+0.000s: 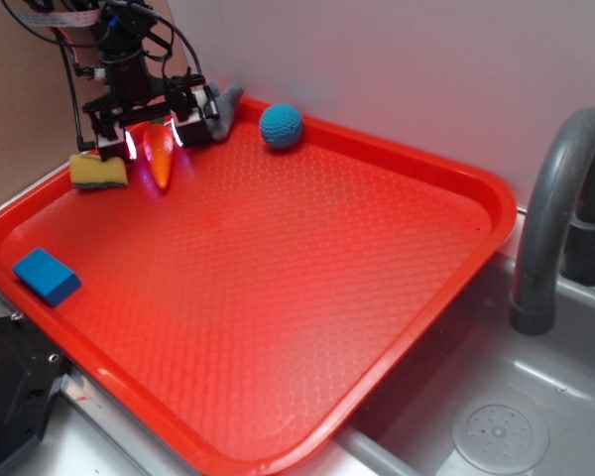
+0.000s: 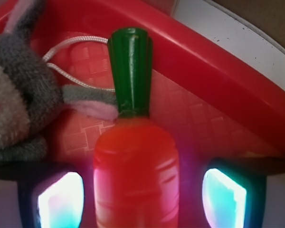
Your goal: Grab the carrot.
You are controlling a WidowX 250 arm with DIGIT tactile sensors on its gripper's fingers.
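The carrot [image 1: 160, 156] lies at the far left corner of the red tray [image 1: 307, 327], its orange tip pointing toward the middle of the tray and its top end tucked under the gripper [image 1: 155, 139]. In the wrist view the carrot [image 2: 135, 171] fills the centre, with its dark green ribbed stem cap [image 2: 129, 71] reaching toward the tray's raised rim. The gripper's fingers [image 2: 59, 199] stand spread, one glowing pad on each side of the orange body; a narrow gap shows on both sides, and whether either pad touches the carrot cannot be told.

Just beside the carrot, on its left in the exterior view, sits a yellow sponge wedge [image 1: 98, 171]. On the other side a grey plush rabbit [image 1: 221, 109] leans against the rim; in the wrist view the rabbit [image 2: 19, 95] has a pink-lined ear touching the stem cap, and a white cord [image 2: 69, 45] loops behind it. A blue crocheted ball [image 1: 280, 126] rests near the far rim, well apart from the carrot. A blue block [image 1: 46, 276] lies at the tray's near left edge. To the right of the tray are a grey sink basin [image 1: 535, 397] and a grey faucet [image 1: 555, 208]
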